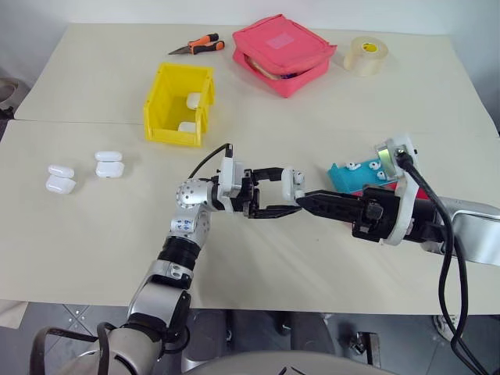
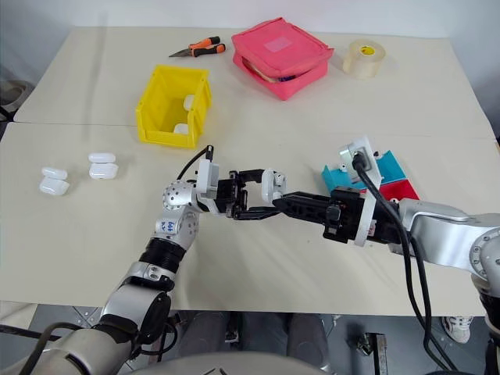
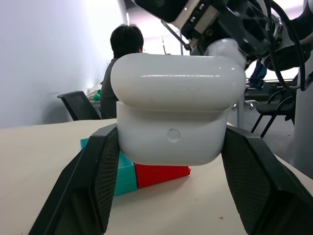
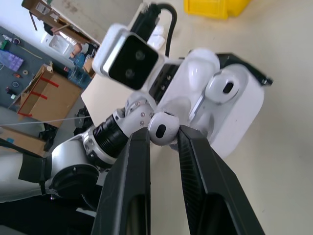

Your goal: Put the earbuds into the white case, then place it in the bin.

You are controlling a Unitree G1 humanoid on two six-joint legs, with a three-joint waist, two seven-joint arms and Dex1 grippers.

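- Left eye view: At frame centre, above the table [image 1: 94,242], the left gripper [image 1: 273,191] pinches the white case [image 1: 294,184] between its fingers, while the right gripper [image 1: 306,202] reaches in from the right, its tips at the case. The yellow bin [image 1: 179,105] stands at upper left with two white cases already inside. Two more cases [image 1: 61,178] lie at far left, and loose earbuds [image 1: 373,166] rest on a teal and red tray [image 1: 344,177] at right.
- Right eye view: The same meeting of arms sits just right of centre; orange-handled cutters [image 2: 199,47], a pink pouch [image 2: 283,53] and a tape roll [image 2: 364,57] line the top edge.
- Left wrist view: Both black fingers [image 3: 93,178] clamp the case's lower body. From this side the lid looks down, and the earbud cannot be seen; a person sits in the background at upper left.
- Right wrist view: This view alone shows the lid up, one earbud [image 4: 222,88] seated, and a second earbud [image 4: 164,128] nipped between the right fingers [image 4: 134,181] at the case's edge.
- Risk: the glossy bud could slip from so narrow a pinch, or go in askew and jam the lid; a hard push could twist the case in its clamp.
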